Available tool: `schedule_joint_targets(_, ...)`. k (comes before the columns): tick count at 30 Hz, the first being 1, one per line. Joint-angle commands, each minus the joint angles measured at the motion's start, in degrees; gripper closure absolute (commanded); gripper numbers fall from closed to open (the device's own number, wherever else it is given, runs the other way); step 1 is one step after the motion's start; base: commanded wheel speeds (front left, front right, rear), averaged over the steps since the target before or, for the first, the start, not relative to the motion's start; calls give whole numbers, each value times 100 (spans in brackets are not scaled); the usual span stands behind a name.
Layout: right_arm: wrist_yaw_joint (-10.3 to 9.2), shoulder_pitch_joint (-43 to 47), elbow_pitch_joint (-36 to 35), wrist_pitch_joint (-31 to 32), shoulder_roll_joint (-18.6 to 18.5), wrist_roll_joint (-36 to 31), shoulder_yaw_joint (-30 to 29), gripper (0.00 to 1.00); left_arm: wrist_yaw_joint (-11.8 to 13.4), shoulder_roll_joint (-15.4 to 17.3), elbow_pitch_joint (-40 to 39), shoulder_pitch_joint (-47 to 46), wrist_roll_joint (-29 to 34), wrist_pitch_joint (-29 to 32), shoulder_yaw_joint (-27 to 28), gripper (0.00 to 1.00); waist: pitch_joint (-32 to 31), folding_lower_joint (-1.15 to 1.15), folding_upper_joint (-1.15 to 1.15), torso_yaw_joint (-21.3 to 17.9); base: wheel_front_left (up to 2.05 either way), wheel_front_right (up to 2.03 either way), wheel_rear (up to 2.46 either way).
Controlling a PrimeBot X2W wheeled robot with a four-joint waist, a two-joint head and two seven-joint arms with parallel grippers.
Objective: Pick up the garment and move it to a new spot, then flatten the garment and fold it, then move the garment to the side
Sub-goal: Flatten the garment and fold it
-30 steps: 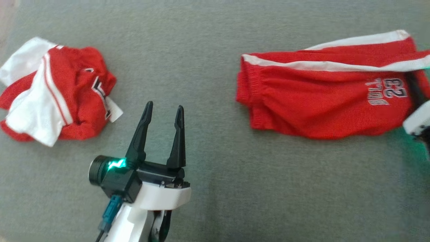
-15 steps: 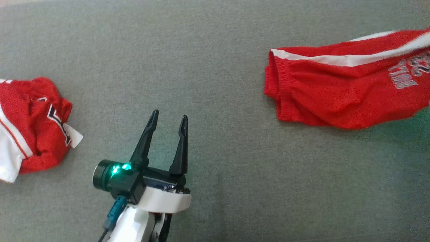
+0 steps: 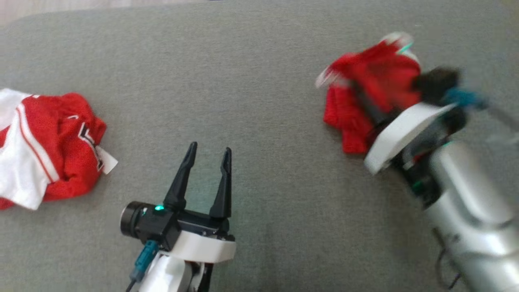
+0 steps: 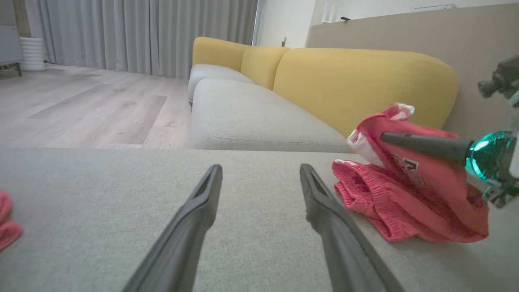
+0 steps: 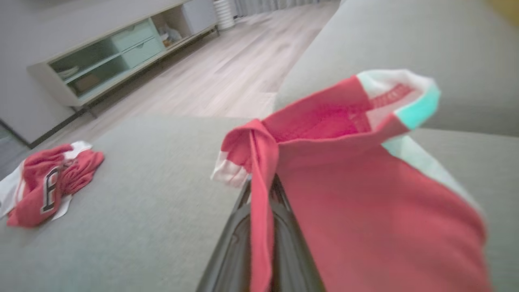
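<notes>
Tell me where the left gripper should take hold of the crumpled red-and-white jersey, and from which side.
Probably the bunched red edge of the jersey beside its white tag. It stands up in folds and faces the open left gripper, so come in from that side, fingers straddling a fold.

I can read almost nothing from here. On the crumpled red and white jersey (image 5: 52, 190) there is one big letter in black with a white edge; in the right wrist view it looks like an F or a part of a B, I cannot decide which. On the red shorts (image 4: 405, 202) I see a small pale print, but it is too blurred to read.
</notes>
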Motion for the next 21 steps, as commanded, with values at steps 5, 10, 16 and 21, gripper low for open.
schedule_joint_targets(5, -4, 373, -361, -148, 421, -247, 382, 0, 86, 1, -183, -86, -142, -29, 35, 0, -37, 0, 0, 246, 0, 0, 0)
schedule_joint_targets(10, -4, 798, -726, -686, 259, -502, 187, 0, 131, 1, -194, 2, -182, -29, 77, 0, -159, 0, 0, 309, 0, 0, 0)
schedule_joint_targets(16, -4, 1610, -1074, -1356, 208, -726, -694, 0, 183, 1, -299, 181, -183, -29, 179, 0, -385, 0, 0, 368, 0, 0, 0)
schedule_joint_targets(21, -4, 2316, -1072, -2268, 311, -1259, -1304, 0, 376, 1, -480, 559, -67, -29, 573, 0, -718, 0, 0, 252, 0, 0, 0)
